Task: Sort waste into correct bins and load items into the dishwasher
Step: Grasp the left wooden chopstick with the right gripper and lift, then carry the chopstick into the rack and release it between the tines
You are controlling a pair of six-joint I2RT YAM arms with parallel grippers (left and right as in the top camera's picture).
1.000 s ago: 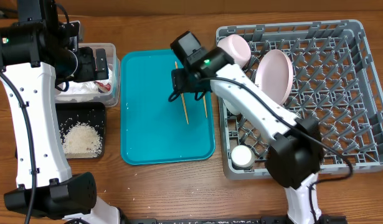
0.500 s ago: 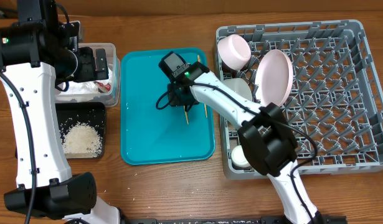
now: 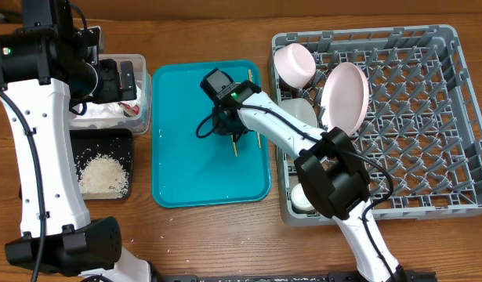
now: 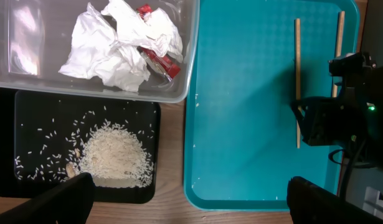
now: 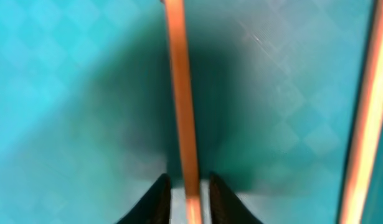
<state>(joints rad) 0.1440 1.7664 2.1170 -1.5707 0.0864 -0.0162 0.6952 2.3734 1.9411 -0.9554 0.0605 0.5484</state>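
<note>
**Chopstick lined up between my fingers, not yet pinched**

Chopstick first: the thin wooden chopstick (image 5: 182, 93) lies flat on the flat teal plastic tray (image 3: 174, 164). My right claw (image 5: 188, 190) sits low over it with one dark fingertip on each side. A sliver of teal shows between the wood and each tip, so the claw is narrowly apart and clamped on nothing. The second chopstick (image 5: 365, 124) lies beside the first, apart and roughly parallel, outside my fingers.

To do this pick well, I judge I should stay centred across the stick. The tips should press right down to the tray, so that so thin a thing cannot slip under them. I should close gently, so it neither rolls nor flicks into its neighbour. The left wrist view puts me nearer one end than the middle, so the free end may tilt, and a firm pinch matters. I would lift straight up before swinging to the grey plastic dish rack (image 3: 366, 33) to the right of the tray. A pale pink bowl (image 3: 294, 64) and a small white cup (image 3: 306, 197) sit among its pegs.

My left claw (image 4: 191, 208) hangs wide apart and empty above the left part of the wooden bench (image 3: 225, 235). Below it are the clear plastic tub (image 4: 29, 87) holding crumpled white napkins (image 4: 116, 56) and the black tray (image 4: 10, 137) with loose rice (image 4: 113, 155).

Writing: I can read none. A wrapper (image 4: 159, 61) among the napkins bears red marks, too small to make out.
</note>
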